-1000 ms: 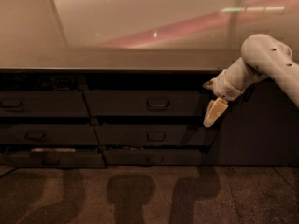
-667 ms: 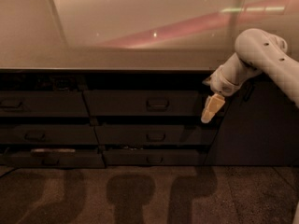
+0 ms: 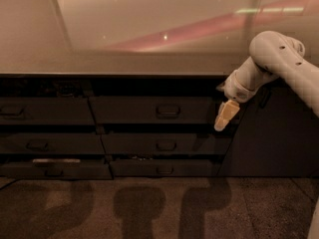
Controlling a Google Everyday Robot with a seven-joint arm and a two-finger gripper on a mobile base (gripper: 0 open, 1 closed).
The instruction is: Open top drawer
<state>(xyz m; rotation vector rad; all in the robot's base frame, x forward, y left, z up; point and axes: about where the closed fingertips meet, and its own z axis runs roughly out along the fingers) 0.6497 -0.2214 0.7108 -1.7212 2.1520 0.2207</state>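
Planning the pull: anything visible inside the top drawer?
No. The top drawer shows only its dark front and handle; the interior is covered. The hand hangs by its right end.

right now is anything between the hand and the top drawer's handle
Nothing visible does. The hand hangs at the right end of the top drawer, and the drawer front between it and the loop handle shows nothing on it.
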